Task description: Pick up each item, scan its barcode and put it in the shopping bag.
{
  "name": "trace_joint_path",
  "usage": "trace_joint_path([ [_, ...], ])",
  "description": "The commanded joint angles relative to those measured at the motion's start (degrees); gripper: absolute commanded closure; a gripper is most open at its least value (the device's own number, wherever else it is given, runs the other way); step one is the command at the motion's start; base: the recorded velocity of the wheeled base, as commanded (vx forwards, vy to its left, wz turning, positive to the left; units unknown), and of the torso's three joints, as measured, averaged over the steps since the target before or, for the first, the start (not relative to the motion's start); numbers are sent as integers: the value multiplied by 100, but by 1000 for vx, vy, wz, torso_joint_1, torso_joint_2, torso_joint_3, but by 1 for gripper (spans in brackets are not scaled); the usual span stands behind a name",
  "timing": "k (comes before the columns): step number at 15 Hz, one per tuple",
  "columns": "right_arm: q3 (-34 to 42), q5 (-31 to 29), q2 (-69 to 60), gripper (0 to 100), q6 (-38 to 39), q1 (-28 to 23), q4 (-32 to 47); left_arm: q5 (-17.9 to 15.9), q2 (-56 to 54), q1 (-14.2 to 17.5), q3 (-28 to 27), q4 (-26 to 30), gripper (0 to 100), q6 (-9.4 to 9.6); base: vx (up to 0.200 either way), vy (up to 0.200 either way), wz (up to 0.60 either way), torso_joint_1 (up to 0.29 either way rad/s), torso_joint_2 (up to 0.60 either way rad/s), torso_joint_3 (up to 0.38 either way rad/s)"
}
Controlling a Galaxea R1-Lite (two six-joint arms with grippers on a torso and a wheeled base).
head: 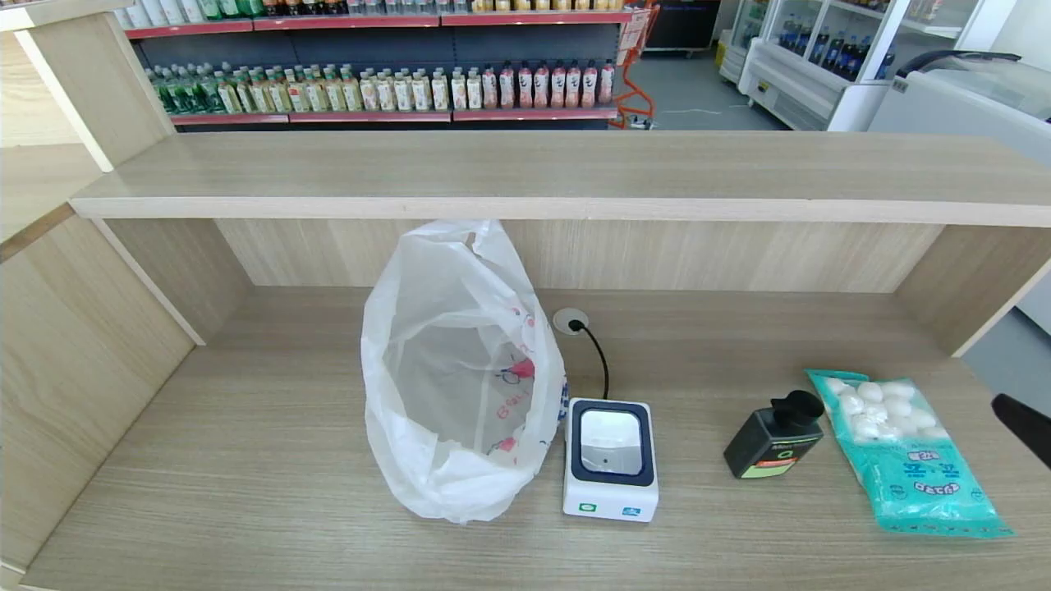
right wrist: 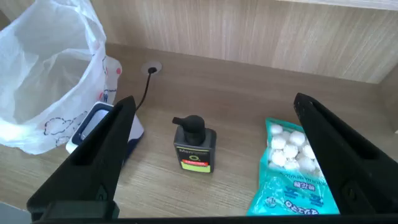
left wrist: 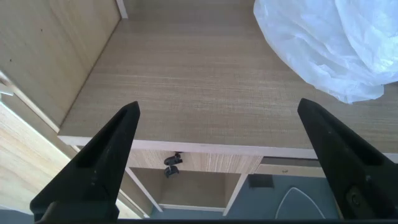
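step: the start, I'd say. The black bottle point(head: 773, 444) and cotton ball pack point(head: 903, 455) sit on the table point(head: 246, 476) right of the scanner point(head: 610, 460), and the shopping bag point(head: 460, 386) looks empty.
left gripper point(left wrist: 219, 106): fingers spread, holding nothing, over the table's near edge.
right gripper point(right wrist: 214, 99): fingers spread, empty, facing the bottle.
next: probably grab the bottle, then show its barcode to the scanner.
room: the pack lies just beside the bottle, and a ledge overhangs the back.

A pale wood-grain counter point(head: 246, 460) is backed by a raised ledge point(head: 525, 168), beyond which store shelves point(head: 369, 116) are lined with rows of bottles point(head: 394, 89), an orange rack point(head: 636, 78) is seen beside them, and glass-fronted coolers point(head: 813, 49) are set farther right.
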Motion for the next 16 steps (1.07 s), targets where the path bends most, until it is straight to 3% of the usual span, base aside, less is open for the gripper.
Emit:
trace_joint_path([
  [1, -330, 237, 1831, 0, -327, 229, -530, 4, 0, 1, 0, 2, 0, 0, 0, 0, 0, 0, 0, 0],
  [7, 136, 263, 2384, 0, -335, 177, -829, 4, 9, 1, 0, 2, 0, 0, 0, 0, 0, 0, 0, 0],
  [10, 303, 966, 2490, 0, -344, -201, -882, 4, 9, 1, 0, 2, 0, 0, 0, 0, 0, 0, 0, 0],
  [12, 294, 1116, 2666, 0, -379, -403, -917, 4, 9, 1, 0, 2, 0, 0, 0, 0, 0, 0, 0, 0],
  [16, 443, 1916, 3738, 0, -353, -825, -2235, 4, 9, 1, 0, 2, 0, 0, 0, 0, 0, 0, 0, 0],
])
